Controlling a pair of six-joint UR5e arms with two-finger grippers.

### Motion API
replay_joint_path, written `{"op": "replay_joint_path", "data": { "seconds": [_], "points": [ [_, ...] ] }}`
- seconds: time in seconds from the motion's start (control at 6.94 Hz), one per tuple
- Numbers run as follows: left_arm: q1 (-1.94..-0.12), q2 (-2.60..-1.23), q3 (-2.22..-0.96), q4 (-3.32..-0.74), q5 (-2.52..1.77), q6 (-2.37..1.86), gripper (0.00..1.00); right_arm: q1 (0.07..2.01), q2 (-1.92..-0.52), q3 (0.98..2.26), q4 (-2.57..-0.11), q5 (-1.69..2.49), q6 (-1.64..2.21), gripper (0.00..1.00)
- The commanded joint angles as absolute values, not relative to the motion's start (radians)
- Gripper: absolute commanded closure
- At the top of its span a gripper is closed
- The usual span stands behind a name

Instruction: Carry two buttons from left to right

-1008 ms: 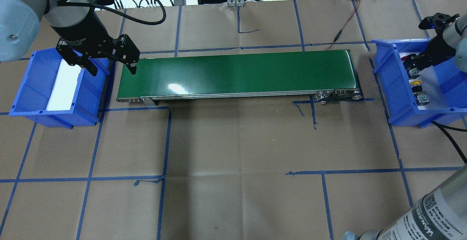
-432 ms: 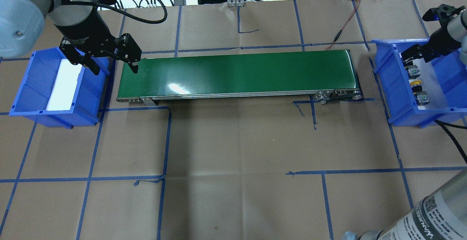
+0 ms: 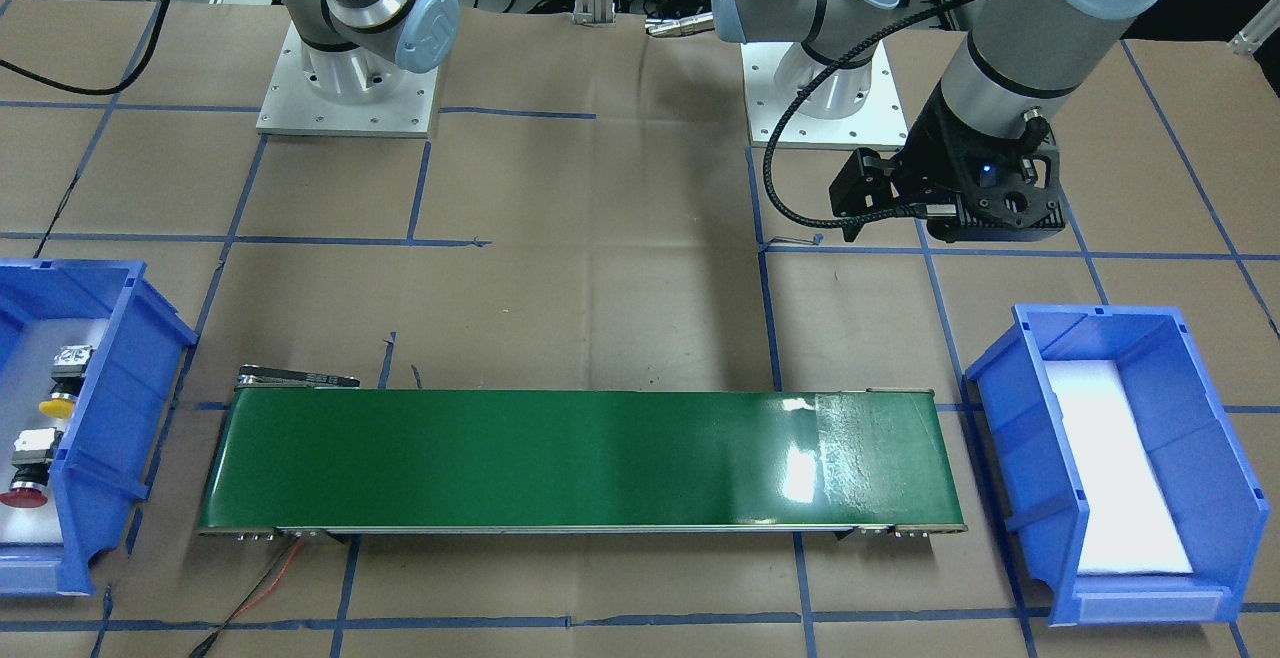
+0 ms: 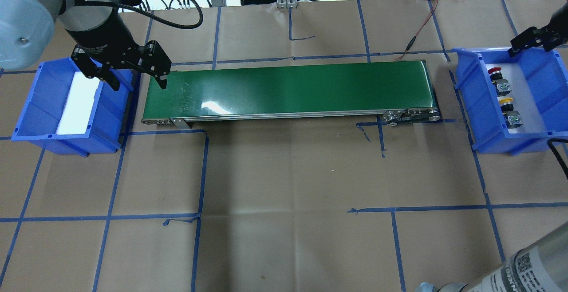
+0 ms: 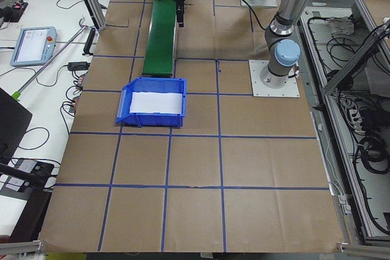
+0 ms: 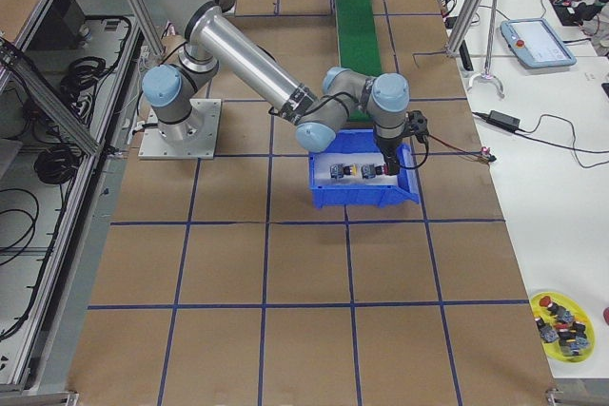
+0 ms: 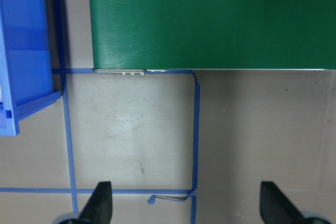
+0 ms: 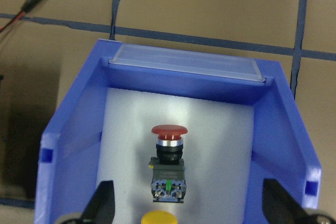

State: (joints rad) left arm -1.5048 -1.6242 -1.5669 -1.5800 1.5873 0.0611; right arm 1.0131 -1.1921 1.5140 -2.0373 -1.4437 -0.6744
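Red button and yellow button being laid in the right bin, left gripper and right gripper are held open.

Overhead: high, looks forward, down on table. Front: opposite side, steep. Side views: table ends, far. Wrist cameras: close, straight down. Overhead, front share belt; left wrist sees its end.

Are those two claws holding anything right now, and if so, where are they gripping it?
Nothing is held. The left gripper and right gripper are both open and empty; the red button and yellow button lie in the blue bin.
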Motion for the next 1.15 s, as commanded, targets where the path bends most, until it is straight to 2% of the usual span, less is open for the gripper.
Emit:
{"op": "replay_joint_path", "data": {
  "seconds": [0.0,0.29,0.58,1.01],
  "points": [
    [-1.505,-1.621,-1.569,-1.58,1.588,0.061,0.0,1.054,-1.345,1.497,-1.868,-1.437,-0.628,0.0],
    [-1.505,-1.618,-1.572,-1.58,1.588,0.061,0.0,1.187,-1.434,1.494,-1.72,-1.44,-0.599,0.0],
    [-1.505,-1.614,-1.58,-1.58,1.588,0.063,0.0,1.325,-1.512,1.506,-1.674,-1.45,-0.25,0.0],
    [-1.505,-1.605,-1.592,-1.58,1.589,0.063,0.0,1.576,-1.531,1.505,-1.678,-1.453,0.162,0.0]
  ]
}}
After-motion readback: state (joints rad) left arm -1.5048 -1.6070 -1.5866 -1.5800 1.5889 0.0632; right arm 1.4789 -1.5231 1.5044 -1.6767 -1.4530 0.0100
